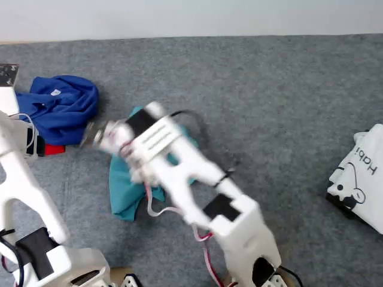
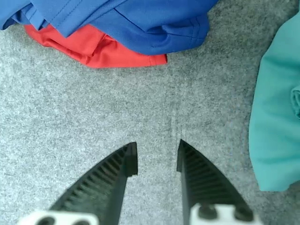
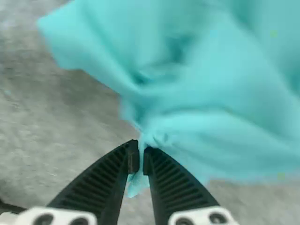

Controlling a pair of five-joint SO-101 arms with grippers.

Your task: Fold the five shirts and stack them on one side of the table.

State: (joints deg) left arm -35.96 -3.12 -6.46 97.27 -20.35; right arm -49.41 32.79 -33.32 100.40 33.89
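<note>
Right pincer [image 3: 139, 158] clamps the teal shirt [image 3: 211, 93], bunched at its tips; left pincer [image 2: 157, 157] gapes beside it.

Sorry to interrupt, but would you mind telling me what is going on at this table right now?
Two robot arms are folding shirts. The right pincer is shut on a bunch of the teal shirt, which lies crumpled near the middle of the table. The left pincer is open over bare table, holding nothing, near a blue shirt heaped on a red shirt. A white shirt lies at the high view's right edge. The teal and blue shirts are not folded yet.
</note>
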